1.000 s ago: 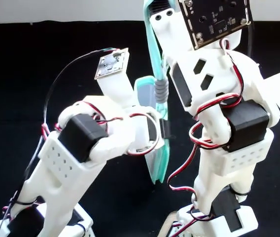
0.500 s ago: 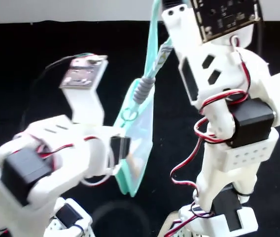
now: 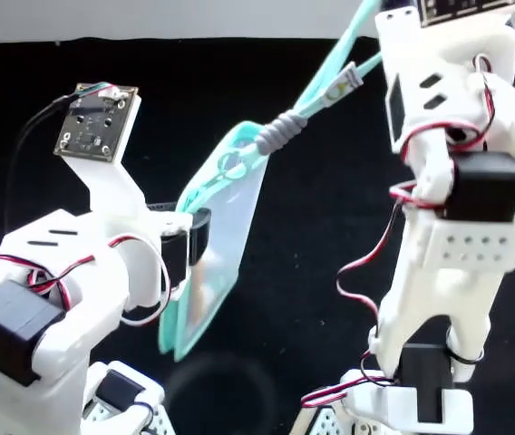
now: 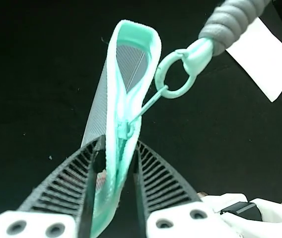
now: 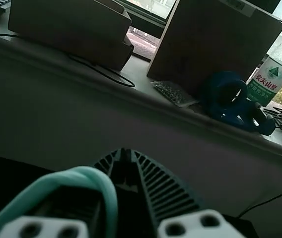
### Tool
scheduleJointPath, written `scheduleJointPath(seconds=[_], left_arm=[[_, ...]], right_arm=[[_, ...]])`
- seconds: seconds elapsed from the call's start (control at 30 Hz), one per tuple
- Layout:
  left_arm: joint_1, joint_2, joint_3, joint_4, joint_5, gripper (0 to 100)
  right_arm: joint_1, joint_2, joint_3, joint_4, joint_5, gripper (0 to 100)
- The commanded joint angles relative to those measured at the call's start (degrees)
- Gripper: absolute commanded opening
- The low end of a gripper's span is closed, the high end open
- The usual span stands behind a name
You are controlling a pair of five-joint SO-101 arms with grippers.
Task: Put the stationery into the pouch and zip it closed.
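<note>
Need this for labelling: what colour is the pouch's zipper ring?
Mint green ring, left wrist view.

- A black table top (image 3: 312,118) lies matte and dark under the whole scene.
- A pale wall (image 3: 149,18) runs along the table's far edge in the high view.
- A white sheet of paper (image 4: 262,54) lies flat on the black surface.
- A grey wall (image 5: 56,114) rises to a long ledge (image 5: 143,74).
- A low brown box (image 5: 66,25) and a taller brown box (image 5: 215,39) stand on the ledge, apart from each other.
- A black cable (image 5: 106,74) trails along the ledge beside the low box.
- A small clear bag (image 5: 175,92) of grey bits lies by the taller box, next to a blue object (image 5: 230,99).
- A plastic bottle (image 5: 272,74) with a green-and-white label stands just beyond the blue object.
- A window (image 5: 148,12) between the boxes lets in daylight.
</note>
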Motion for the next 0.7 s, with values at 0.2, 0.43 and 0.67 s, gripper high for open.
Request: scheduleJointPath(seconds=[0.2,0.43,0.67], left_arm=[[-5.1,-1.1,0.0,1.6,-4.3,1],[-8.7,-1.1,-0.4,1.6,-4.3,1],[-12.6,-2.0,-0.4,1.6,-4.4,1]], right_arm=[[14.8,-0.2,20.7,-18.5,-0.4,0.9],[18.8,-0.2,31.9,-23.9,-0.4,0.9],[21.7,-0.1,43.7,-33.7,-0.2,0.9]])
